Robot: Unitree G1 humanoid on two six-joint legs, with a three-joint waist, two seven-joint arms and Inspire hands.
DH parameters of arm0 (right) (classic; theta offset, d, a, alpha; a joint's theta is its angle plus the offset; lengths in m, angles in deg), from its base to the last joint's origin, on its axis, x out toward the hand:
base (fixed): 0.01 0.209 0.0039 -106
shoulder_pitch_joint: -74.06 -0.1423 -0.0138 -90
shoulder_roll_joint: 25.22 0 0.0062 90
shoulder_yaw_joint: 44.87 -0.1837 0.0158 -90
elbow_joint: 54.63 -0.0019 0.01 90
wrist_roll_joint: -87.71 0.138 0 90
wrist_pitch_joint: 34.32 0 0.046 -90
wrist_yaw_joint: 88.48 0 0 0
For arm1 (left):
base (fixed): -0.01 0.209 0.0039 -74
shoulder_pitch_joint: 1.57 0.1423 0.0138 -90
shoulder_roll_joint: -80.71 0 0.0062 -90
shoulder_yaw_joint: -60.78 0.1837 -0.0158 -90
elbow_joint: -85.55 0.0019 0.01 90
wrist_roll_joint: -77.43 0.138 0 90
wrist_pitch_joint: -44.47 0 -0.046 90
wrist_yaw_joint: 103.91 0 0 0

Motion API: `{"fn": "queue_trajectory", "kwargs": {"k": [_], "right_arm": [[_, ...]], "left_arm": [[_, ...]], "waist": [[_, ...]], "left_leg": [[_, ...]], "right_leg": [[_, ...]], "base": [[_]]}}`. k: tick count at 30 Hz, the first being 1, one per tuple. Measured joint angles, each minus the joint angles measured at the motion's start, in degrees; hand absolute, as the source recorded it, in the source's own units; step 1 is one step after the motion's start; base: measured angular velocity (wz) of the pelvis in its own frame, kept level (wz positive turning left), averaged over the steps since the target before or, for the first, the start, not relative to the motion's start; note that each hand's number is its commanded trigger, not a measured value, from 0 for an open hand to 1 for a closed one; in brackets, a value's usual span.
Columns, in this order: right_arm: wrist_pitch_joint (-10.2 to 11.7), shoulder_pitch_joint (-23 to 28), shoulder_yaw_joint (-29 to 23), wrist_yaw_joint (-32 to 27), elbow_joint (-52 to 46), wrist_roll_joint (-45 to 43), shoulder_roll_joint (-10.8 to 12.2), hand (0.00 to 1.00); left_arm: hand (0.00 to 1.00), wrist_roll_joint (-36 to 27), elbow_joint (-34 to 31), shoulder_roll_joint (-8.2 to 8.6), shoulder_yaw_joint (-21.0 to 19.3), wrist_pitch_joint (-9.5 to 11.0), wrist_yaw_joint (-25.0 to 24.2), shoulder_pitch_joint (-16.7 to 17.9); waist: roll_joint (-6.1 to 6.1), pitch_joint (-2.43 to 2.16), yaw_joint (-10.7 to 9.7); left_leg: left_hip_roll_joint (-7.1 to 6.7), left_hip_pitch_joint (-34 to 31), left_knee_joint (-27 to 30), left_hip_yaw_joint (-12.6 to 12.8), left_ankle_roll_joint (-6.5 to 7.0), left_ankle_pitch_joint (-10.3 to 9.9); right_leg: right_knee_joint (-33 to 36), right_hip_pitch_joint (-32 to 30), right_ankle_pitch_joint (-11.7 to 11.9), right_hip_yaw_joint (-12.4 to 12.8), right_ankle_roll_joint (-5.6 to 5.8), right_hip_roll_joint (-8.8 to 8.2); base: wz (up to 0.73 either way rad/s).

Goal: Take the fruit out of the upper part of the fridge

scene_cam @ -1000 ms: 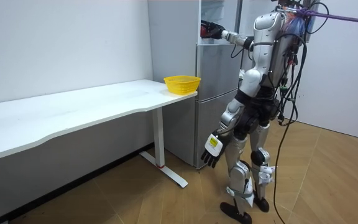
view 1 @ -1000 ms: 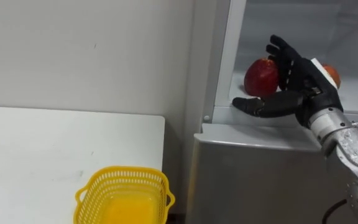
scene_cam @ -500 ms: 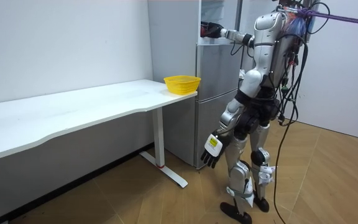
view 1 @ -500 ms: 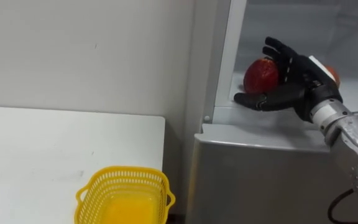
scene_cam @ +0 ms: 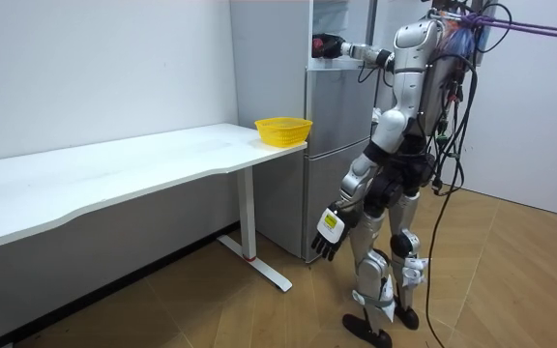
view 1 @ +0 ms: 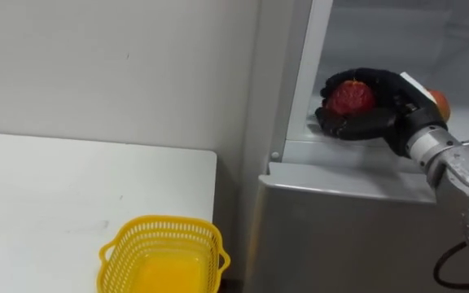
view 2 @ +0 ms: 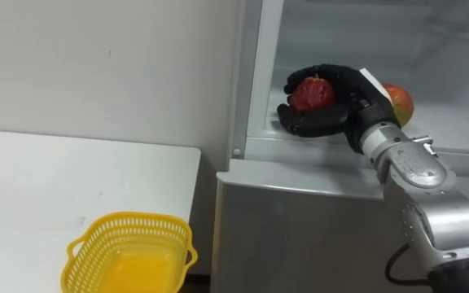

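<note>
Plainly gripping the red apple [view 1: 350, 98] in the right hand [view 1: 379, 122], at the front left corner of the upper fridge shelf [view 1: 357, 150], just inside the door frame. Curled round the fruit from the far side and over the top, with the thumb tucked beneath and in front. Not spread at all, but wrapped close, with red skin showing in the gaps. Cannot tell whether lifted clear of the shelf or resting on it under the thumb.

Likely to handle as a firm, rounded, fairly light thing with a smooth, somewhat slippery skin. Bruisable if squeezed hard or knocked against the frame. Best taken about the widest part, as here, with opposing pressure from thumb and fingers rather than at the stem end. Worth gripping steadily without crushing, and drawing straight back over the shelf lip to clear the edge.

Just behind the wrist, on the same shelf: a second fruit [view 1: 440, 101], red and orange, partly hidden, and near enough to be nudged on the way out. Below and to the left: a yellow basket [view 1: 163, 256] at the corner of the white bench [view 1: 55, 187], beside the fridge. Seemingly the place for the apple, judging by the layout alone.

Seen from the room: standing upright before the open fridge, right arm raised to shelf height, left hand [scene_cam: 329, 230] hanging low by the thigh, fingers loose, holding nothing.
</note>
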Motion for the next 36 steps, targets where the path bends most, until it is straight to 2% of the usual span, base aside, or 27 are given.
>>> {"fn": "queue_trajectory", "kwargs": {"k": [5, 15, 21, 26, 32, 36], "right_arm": [[-0.2, 0.0, 0.1, 0.6, -0.8, -1.6, 0.0, 1.0], [-0.7, 0.0, 0.4, -0.2, -1.7, -3.2, 0.0, 1.0], [-0.7, 0.4, 1.8, -3.6, -3.7, -3.6, 0.9, 1.0], [-0.7, 0.6, 2.4, -6.6, -7.8, -5.7, 0.9, 1.0], [-0.7, 6.1, 2.3, -12.0, -19.5, -12.3, 1.0, 1.0], [-0.7, 7.7, 2.3, -13.7, -25.0, -17.8, 1.1, 1.0]], "left_arm": [[0.0, -0.1, -0.1, -0.01, 0.1, 0.0, 0.0, 0.0], [0.0, -0.5, -0.1, -0.07, 1.4, 0.0, 0.5, -0.1], [0.0, -0.5, -0.5, -0.01, 3.0, 0.2, 0.4, -0.2], [0.0, -0.6, -0.1, 0.13, 2.8, 1.0, 0.7, -0.5], [0.0, -0.6, 0.1, 0.24, 2.7, 1.9, 2.4, 0.7], [0.0, -1.2, 0.3, 0.25, 2.8, 2.3, 2.8, 0.8]], "waist": [[0.02, -0.01, 0.6], [0.23, -0.03, 0.7], [1.18, 0.01, 0.6], [1.71, -0.09, 0.4], [2.02, -0.05, 0.3], [2.02, -0.05, -0.1]], "left_leg": [[0.0, 0.1, 0.0, -0.1, 0.0, 0.0], [0.0, 0.2, 0.1, -0.1, 0.0, 0.0], [0.03, 0.6, 0.3, 0.2, 0.0, 0.0], [0.03, 0.5, -0.1, 0.2, -0.1, 0.1], [-0.05, 1.4, -0.6, 0.2, -0.13, 0.1], [-0.05, 1.5, -0.8, 0.3, -0.13, 0.1]], "right_leg": [[0.1, 0.0, 0.0, 0.0, 0.0, -0.02], [0.1, 0.1, 0.0, 0.1, 0.0, -0.01], [0.0, 0.1, 0.0, 0.4, -0.05, -0.02], [-0.1, -0.3, 0.0, 0.4, -0.07, 0.02], [-0.2, 0.3, 0.0, 0.5, -0.06, 0.01], [-0.4, 0.3, 0.0, 0.5, -0.06, 0.04]], "base": [[0.0], [0.0], [-0.03], [-0.01], [0.0], [0.0]]}}
